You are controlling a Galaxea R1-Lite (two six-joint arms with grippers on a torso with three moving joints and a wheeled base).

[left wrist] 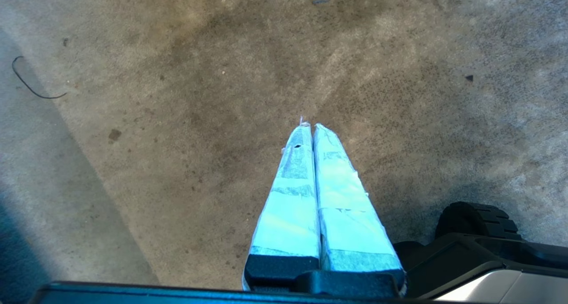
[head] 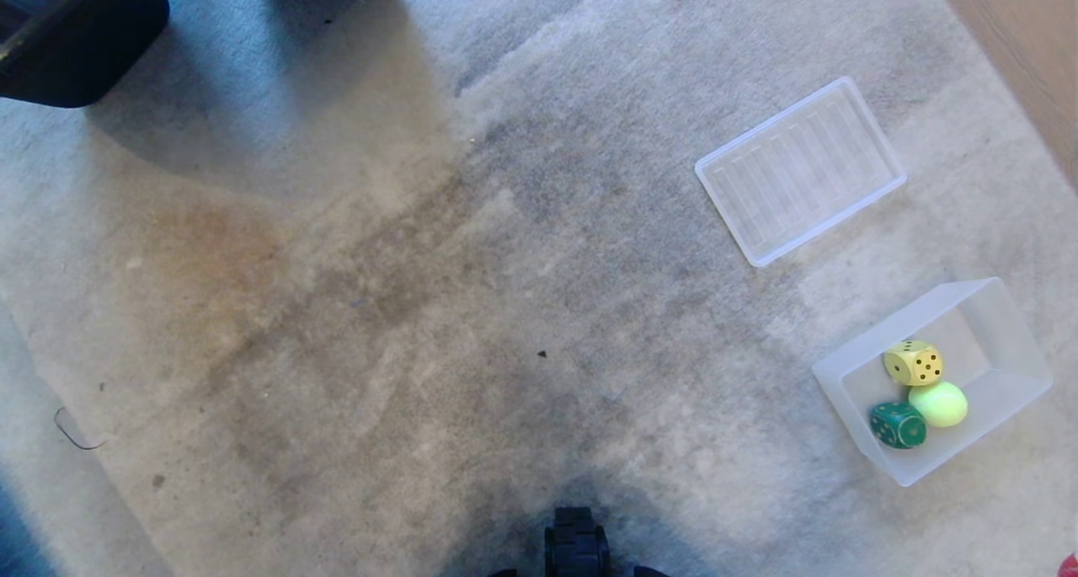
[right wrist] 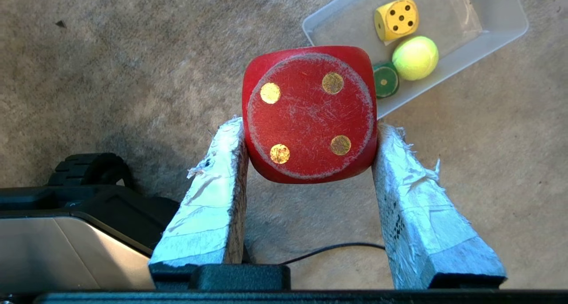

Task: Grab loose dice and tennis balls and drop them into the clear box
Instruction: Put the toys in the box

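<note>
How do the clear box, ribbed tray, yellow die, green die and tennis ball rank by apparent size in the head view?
1. Ribbed tray and clear box: the box looks somewhat larger.
2. Tennis ball, yellow die and green die: all look alike.

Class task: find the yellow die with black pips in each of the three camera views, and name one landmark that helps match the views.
Head view: yellow rounded die with black pips lies in the clear plastic box, lower right.
Left wrist view: not in it.
Right wrist view: yellow die near the top, inside the box.
Shared landmark: the fuzzy yellow-green tennis ball beside it.
</note>
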